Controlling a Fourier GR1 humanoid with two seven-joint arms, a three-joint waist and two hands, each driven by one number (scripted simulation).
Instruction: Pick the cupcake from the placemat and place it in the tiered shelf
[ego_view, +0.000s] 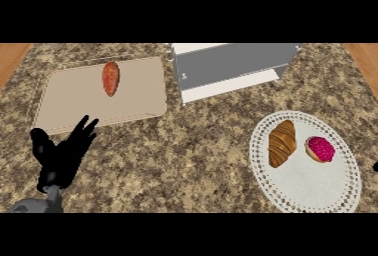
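A small cupcake (320, 149) with pink frosting sits on the right half of a white lace-edged placemat (310, 182) at the right of the counter. Beside it on the mat lies a brown croissant (282, 143). The grey tiered shelf (232, 67) stands at the back centre, its white lower ledge facing the front. My left hand (63, 152) rests at the lower left with straight fingers pointing up, holding nothing, far from the cupcake. Of my right hand only a dark sliver (375, 166) shows at the right edge.
A beige cutting board (140, 95) lies at the back left with an orange-red sweet potato (111, 78) on it. Speckled granite counter spreads between the board, the shelf and the placemat. Wooden strips border the counter at both far corners.
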